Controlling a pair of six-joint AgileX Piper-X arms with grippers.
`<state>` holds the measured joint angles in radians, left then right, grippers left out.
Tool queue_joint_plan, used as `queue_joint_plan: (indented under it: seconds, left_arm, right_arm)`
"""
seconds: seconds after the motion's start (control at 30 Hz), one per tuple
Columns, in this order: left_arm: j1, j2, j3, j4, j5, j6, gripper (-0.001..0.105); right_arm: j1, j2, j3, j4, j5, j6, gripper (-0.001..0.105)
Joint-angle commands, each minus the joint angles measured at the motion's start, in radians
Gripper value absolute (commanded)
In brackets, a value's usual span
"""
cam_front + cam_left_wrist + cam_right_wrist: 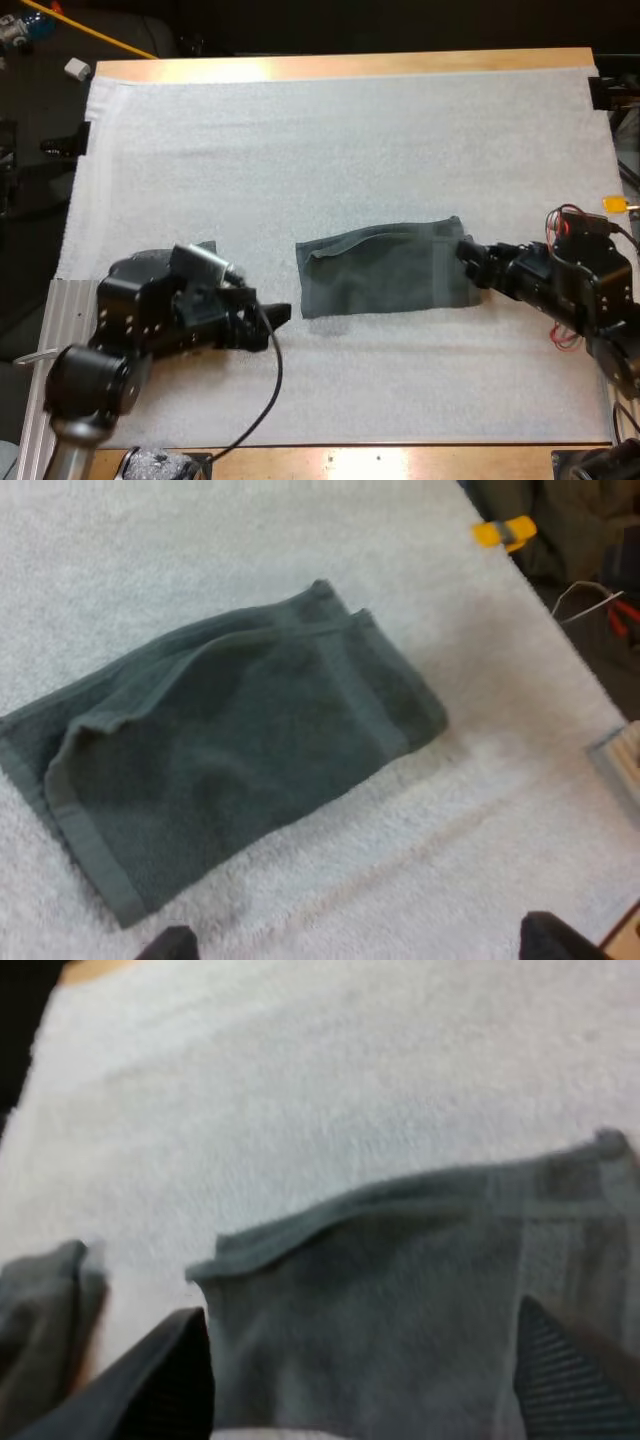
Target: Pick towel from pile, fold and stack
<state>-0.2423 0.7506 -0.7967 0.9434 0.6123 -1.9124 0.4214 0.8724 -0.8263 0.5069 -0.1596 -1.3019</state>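
Note:
A dark grey-green towel (385,270) lies folded flat in the middle of the white mat, with one folded layer on top. My left gripper (276,313) is low over the mat, just off the towel's near left corner. In the left wrist view the towel (230,740) lies ahead of the left gripper (360,948), which is open with nothing between its fingertips. My right gripper (466,252) is at the towel's right edge. Its fingers (165,1380) stand wide apart over the towel (380,1280), so it is open.
A second piece of grey-green cloth (45,1315) lies mostly hidden under my left arm, and a small grey corner (205,244) of it shows behind the arm. The white mat (340,140) stretches bare toward the far side. A metal rail (70,300) runs along the left edge.

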Motion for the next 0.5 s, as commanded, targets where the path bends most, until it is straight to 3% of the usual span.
queue_joint_plan:
  seconds: [0.0, 0.07, 0.27, 0.47]
  left_arm:
    - [0.000, -0.093, -0.010, 0.060, -0.012, -0.017, 0.062]
    - [-0.001, -0.078, -0.007, 0.051, -0.003, -0.006, 0.062]
    - [-0.003, -0.190, -0.008, 0.145, -0.014, -0.009, 0.062]
    - [-0.002, -0.240, -0.006, 0.188, -0.036, -0.014, 0.062]
  right_arm:
    - [0.003, -0.037, -0.027, 0.305, 0.017, -0.041, 0.063]
    - [-0.002, -0.035, -0.023, 0.125, 0.019, -0.045, 0.063]
    - [-0.003, -0.078, -0.027, 0.244, 0.028, -0.091, 0.063]
    - [-0.003, -0.074, -0.027, 0.277, 0.057, -0.105, 0.062]
